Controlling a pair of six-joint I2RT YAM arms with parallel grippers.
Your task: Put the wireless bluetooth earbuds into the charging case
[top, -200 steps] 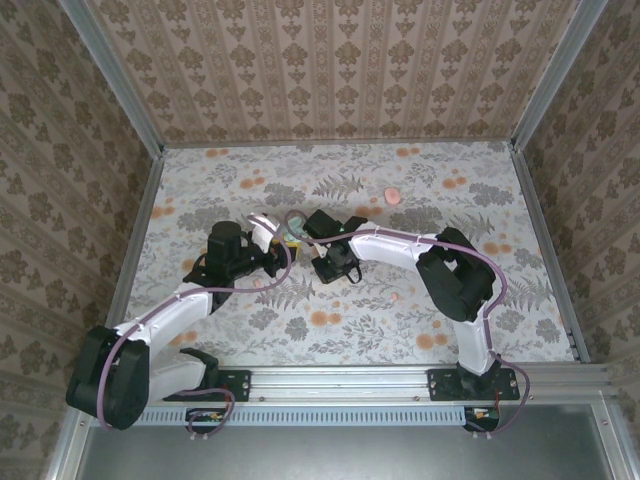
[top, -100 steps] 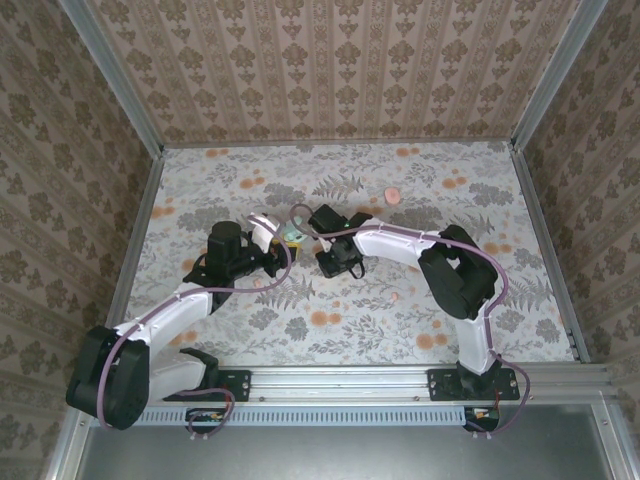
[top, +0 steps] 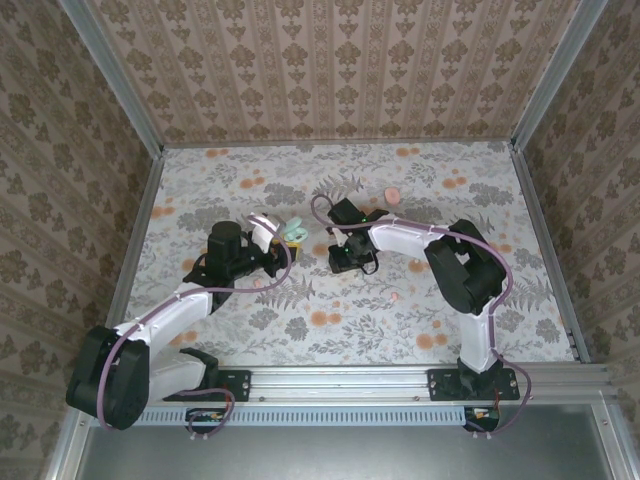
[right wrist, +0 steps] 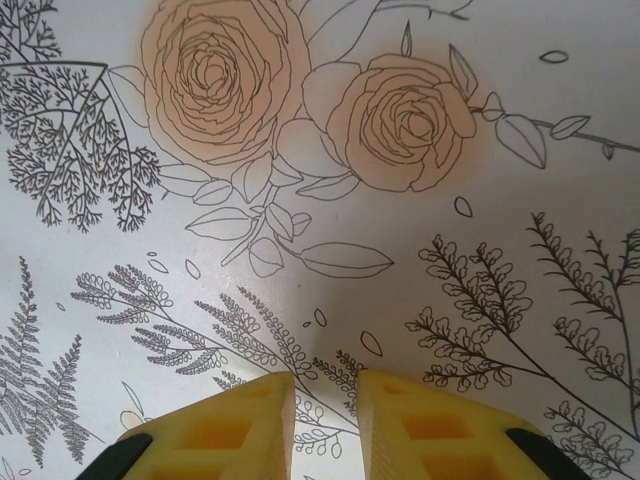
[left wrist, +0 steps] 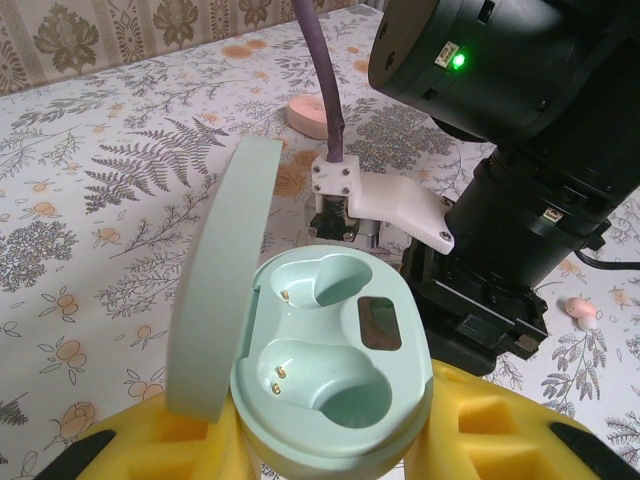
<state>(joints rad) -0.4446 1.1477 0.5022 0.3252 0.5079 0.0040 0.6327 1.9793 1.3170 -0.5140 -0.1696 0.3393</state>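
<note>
The charging case [left wrist: 330, 360] is pale mint, rounded and glossy. Its lid stands hinged up on the case's left side in the left wrist view. Inside are two moulded wells, each with small gold contacts at the bottom, and a small dark rectangular window sits between them toward the right. Both wells are bare. The case sits clamped between the yellow fingers [left wrist: 490, 430] of the left gripper [left wrist: 330, 440]. Seen from above, the case [top: 293, 233] is held off the floral surface [top: 470, 330].

One earbud [left wrist: 582, 311], a tiny pale pink bean, lies on the surface well to the right of the case and beyond the right arm's wrist; from above it [top: 395, 296] lies apart from the case, toward the arm bases. A pink rounded case [left wrist: 310, 115] rests behind the mint case, farther from the bases, and is also well apart from it.

The left arm reaches from its base toward the middle of the surface, with its left gripper [top: 288, 238] carrying the case at the end. The right arm bends back from its base toward the case, its black wrist [left wrist: 510, 150] just behind and right of it. The right gripper [top: 350, 265] points down at the surface. Its yellow fingers [right wrist: 230, 430] are drawn nearly together, with only a narrow slit between them and nothing gripped.
</note>
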